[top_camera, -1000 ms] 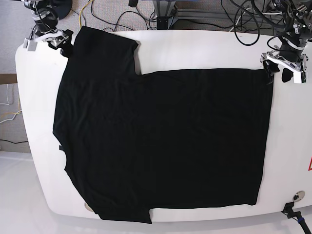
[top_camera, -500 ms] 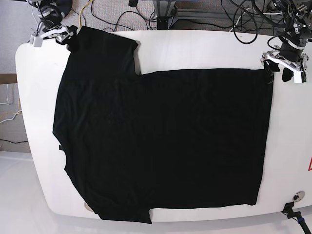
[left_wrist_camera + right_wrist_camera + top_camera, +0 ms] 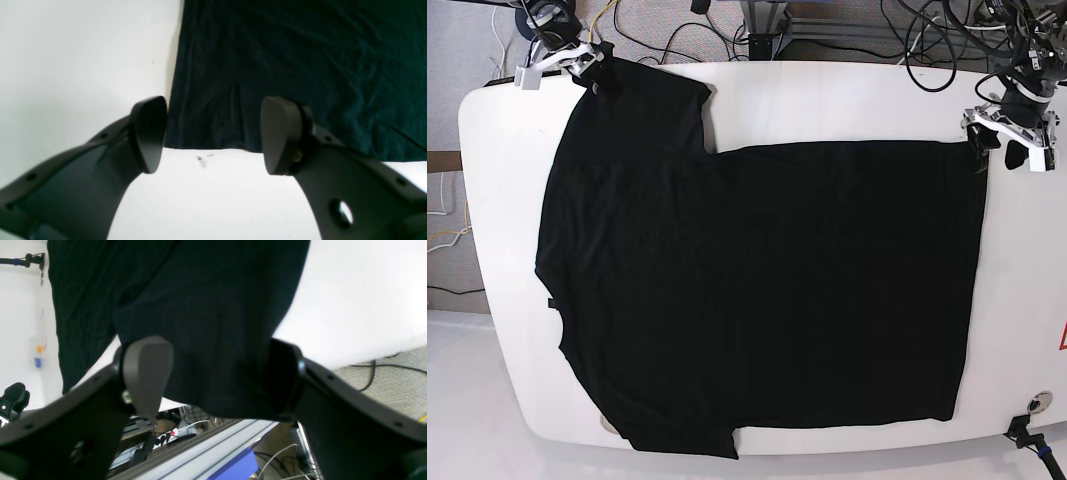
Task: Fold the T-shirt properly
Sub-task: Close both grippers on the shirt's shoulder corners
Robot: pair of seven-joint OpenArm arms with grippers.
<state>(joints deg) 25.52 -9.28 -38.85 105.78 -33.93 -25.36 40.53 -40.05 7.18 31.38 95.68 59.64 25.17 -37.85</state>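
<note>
Right claw [image 3: 564, 66] has shifted along the table [image 3: 827, 100] to the T-shirt [image 3: 757, 290] sleeve edge, open; left claw [image 3: 1012, 140] open, unmoved. Grasp pending.

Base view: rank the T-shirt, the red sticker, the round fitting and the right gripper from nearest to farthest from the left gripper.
From the left gripper:
1. T-shirt, corner beside its fingers.
2. Red sticker, right edge.
3. Round fitting, lower right corner.
4. Right gripper, far top left.
</note>
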